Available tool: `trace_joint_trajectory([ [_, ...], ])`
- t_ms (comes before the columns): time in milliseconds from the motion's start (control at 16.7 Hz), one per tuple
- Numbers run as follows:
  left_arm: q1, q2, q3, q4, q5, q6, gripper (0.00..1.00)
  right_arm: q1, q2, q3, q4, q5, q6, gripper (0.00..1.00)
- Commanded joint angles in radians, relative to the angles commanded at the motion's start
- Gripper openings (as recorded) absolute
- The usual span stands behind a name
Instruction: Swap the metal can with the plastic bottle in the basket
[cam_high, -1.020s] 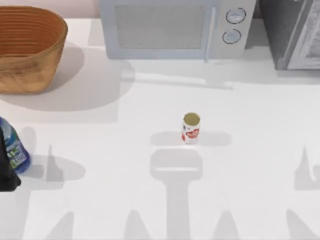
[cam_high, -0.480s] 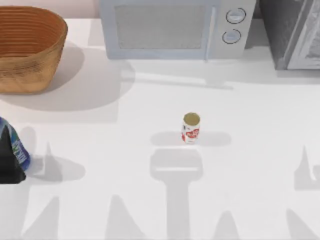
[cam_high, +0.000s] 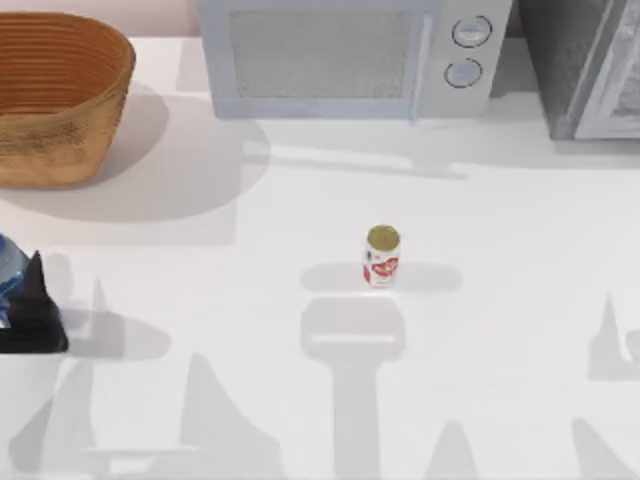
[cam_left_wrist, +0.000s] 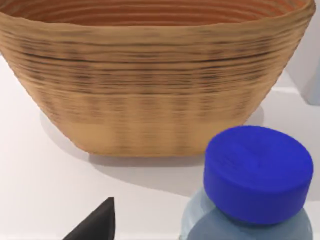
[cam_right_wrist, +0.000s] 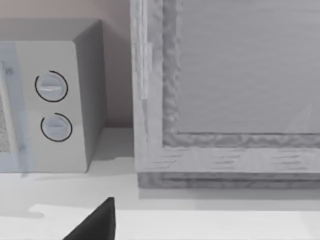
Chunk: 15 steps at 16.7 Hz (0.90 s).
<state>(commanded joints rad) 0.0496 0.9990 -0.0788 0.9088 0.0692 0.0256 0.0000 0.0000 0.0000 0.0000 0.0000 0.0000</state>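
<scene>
At the worktop's (cam_high: 300, 200) left edge, near the front, the left gripper (cam_high: 25, 315) sits against the plastic bottle (cam_high: 8, 270); whether its fingers are wide or clamped on the bottle I cannot tell. The bottle stands upright outside the basket (cam_high: 60, 100), presumably to free the space for the swap. Mid-worktop, the metal can (cam_high: 382, 256) stands upright and untouched, awaiting pickup. The basket sits at the far-left corner, the microwave (cam_high: 350, 55) along the far edge.

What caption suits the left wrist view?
Blue-capped clear plastic bottle stands in front of the large tan woven wicker basket on the white table.
</scene>
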Motion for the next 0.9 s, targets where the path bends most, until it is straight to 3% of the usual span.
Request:
trace_joint_trajectory([
  [420, 0.022, 0.450, -0.038, 0.387, 0.029, 0.010, 1.00, 0.000, 0.000, 0.000, 0.000, 0.000, 0.000, 1.00],
  [840, 0.026, 0.529, -0.046, 0.451, 0.035, 0.012, 1.00, 0.000, 0.000, 0.000, 0.000, 0.000, 0.000, 1.00],
  [900, 0.022, 0.554, 0.028, 0.448, 0.034, 0.012, 1.00, 0.000, 0.000, 0.000, 0.000, 0.000, 0.000, 1.00],
])
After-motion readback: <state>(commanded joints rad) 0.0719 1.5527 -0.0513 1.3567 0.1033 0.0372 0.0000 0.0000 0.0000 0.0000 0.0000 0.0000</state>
